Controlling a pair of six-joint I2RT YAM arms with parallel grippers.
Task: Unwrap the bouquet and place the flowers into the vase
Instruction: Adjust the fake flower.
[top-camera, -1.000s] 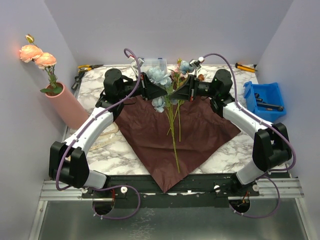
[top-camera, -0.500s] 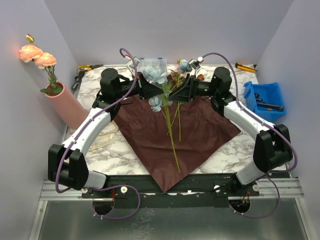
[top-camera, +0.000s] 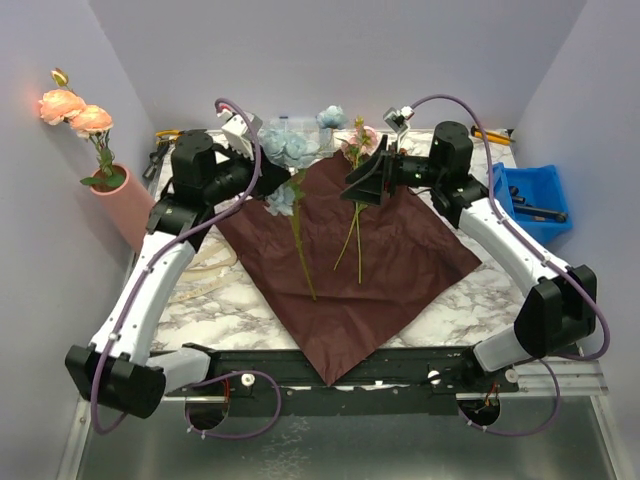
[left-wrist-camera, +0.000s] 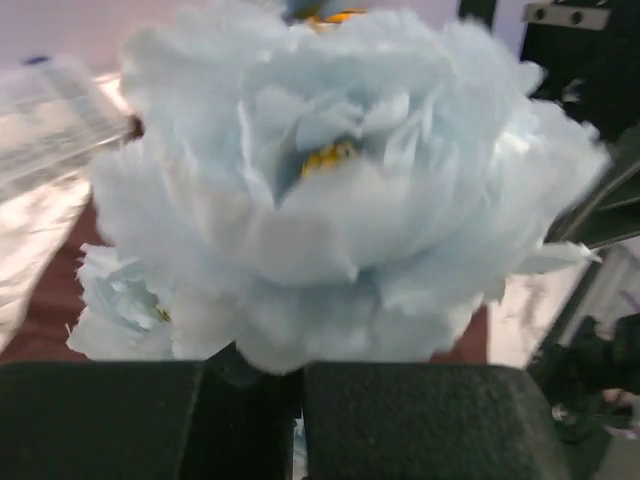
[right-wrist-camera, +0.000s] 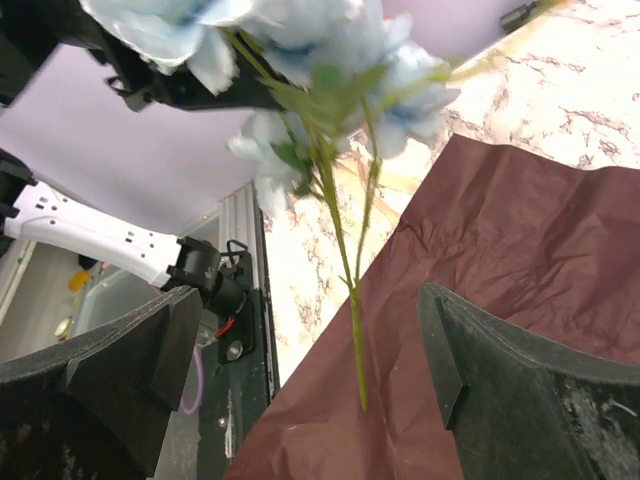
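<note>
Stems of the light-blue fabric flowers (top-camera: 288, 150) trail toward the near edge from the left tool (top-camera: 262, 170), clamped shut on them. The tall salmon-pink cylinder vase (top-camera: 140, 215) stands leftward, nearest that arm. The right tool (top-camera: 356, 187) gapes wide, empty.

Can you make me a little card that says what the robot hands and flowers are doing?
maroon sheet: spread open on the table
left gripper: shut on the blue flowers, stem trailing over the maroon sheet
right gripper: open, holding nothing
other flowers: lying on the maroon sheet
vase: far left, peach flowers in it
</note>
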